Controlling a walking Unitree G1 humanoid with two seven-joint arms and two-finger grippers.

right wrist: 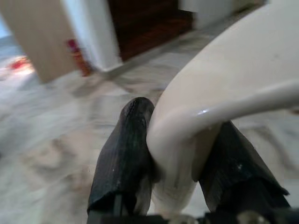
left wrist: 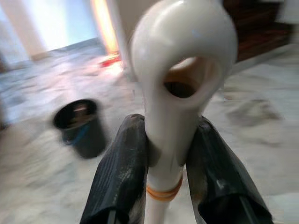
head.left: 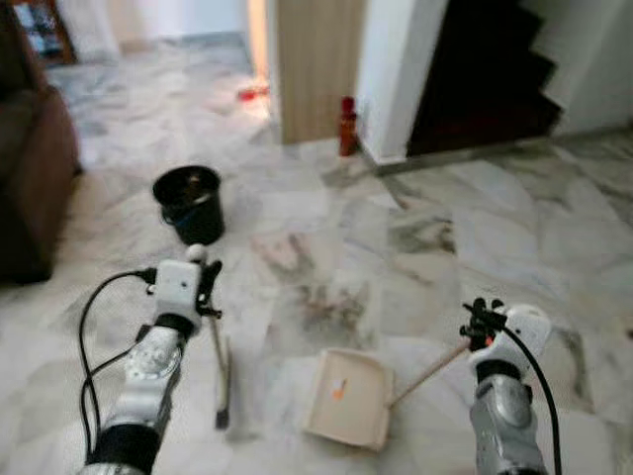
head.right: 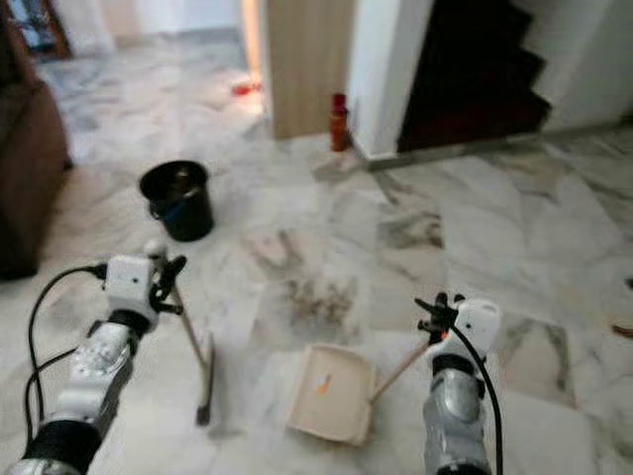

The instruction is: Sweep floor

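Marble floor (head.left: pixel 554 208), grey-veined and smudged, ran to a wooden panel (head.left: pixel 315 59) and dark stairs (head.left: pixel 485 74). We clenched our left gripper (left wrist: pixel 161 154) on the broom (head.left: pixel 220 366), its head on the floor beside the dustpan (head.left: pixel 346 396), whose handle our right gripper (right wrist: pixel 175 158) clamped. A black bucket (head.left: pixel 190 203) stood beyond. No readable writing.

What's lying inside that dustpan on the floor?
The dustpan holds one small orange scrap near its middle; the rest of the tray looks bare. What the scrap is cannot be told, and fine dust would be too small to see.
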